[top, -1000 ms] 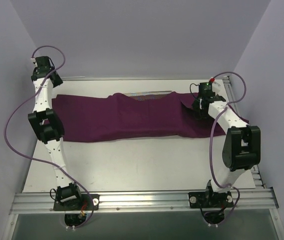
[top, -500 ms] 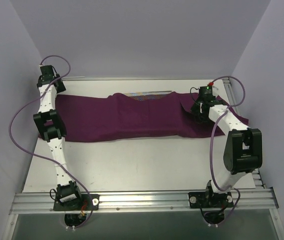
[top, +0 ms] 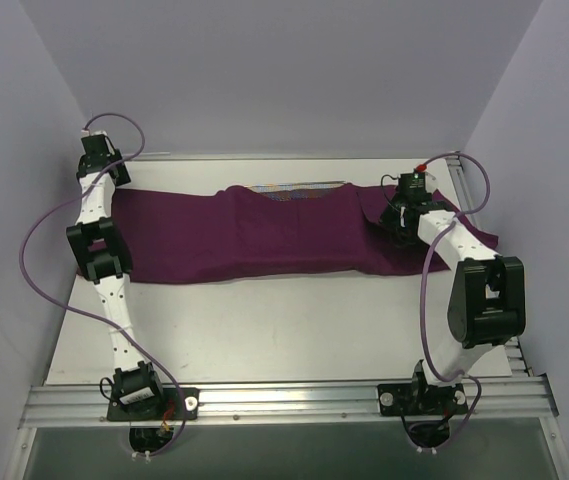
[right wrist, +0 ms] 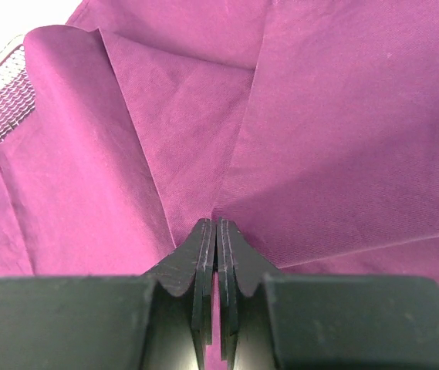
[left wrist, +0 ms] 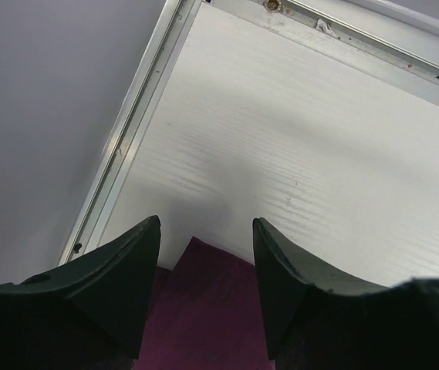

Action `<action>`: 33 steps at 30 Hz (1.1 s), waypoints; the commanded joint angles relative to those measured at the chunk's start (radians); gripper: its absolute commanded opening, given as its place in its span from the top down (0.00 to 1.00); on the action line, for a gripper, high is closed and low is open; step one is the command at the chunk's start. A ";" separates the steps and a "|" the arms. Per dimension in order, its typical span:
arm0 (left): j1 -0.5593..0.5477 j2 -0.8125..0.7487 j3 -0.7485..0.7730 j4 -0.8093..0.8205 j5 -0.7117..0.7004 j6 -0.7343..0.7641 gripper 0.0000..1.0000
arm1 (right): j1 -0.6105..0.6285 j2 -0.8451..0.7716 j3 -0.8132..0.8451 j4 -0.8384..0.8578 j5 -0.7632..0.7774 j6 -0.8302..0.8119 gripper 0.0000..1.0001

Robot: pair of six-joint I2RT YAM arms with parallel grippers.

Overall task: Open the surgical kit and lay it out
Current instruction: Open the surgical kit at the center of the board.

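I'm swinging my left gripper [left wrist: 206, 231], jaws apart, in over the left corner of the cloth wrap [top: 244, 235]. My right gripper [right wrist: 217, 226] is still clamping its right-end fold, so unfolding's well along but not finished.

The top external camera looks down from above and behind both arm bases, taking in the whole table [top: 264, 330]. Each wrist camera peers closely along its own jaws. A corner of the cloth wrap [left wrist: 204, 308] lies between those of the left gripper [left wrist: 206, 225], and folds lie just ahead of the right gripper [right wrist: 216, 225]. All three views share that wrap.
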 commanded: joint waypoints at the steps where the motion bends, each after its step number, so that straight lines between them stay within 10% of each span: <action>1: 0.001 -0.008 0.005 0.045 0.011 0.002 0.40 | 0.013 -0.016 0.012 0.007 -0.020 0.013 1.00; 23: 0.004 -0.019 0.022 -0.021 0.051 -0.122 0.43 | 0.016 -0.052 0.036 -0.006 -0.017 0.025 1.00; 33: 0.007 -0.017 0.032 -0.034 0.040 -0.128 0.88 | 0.014 -0.052 0.044 -0.018 -0.011 0.029 1.00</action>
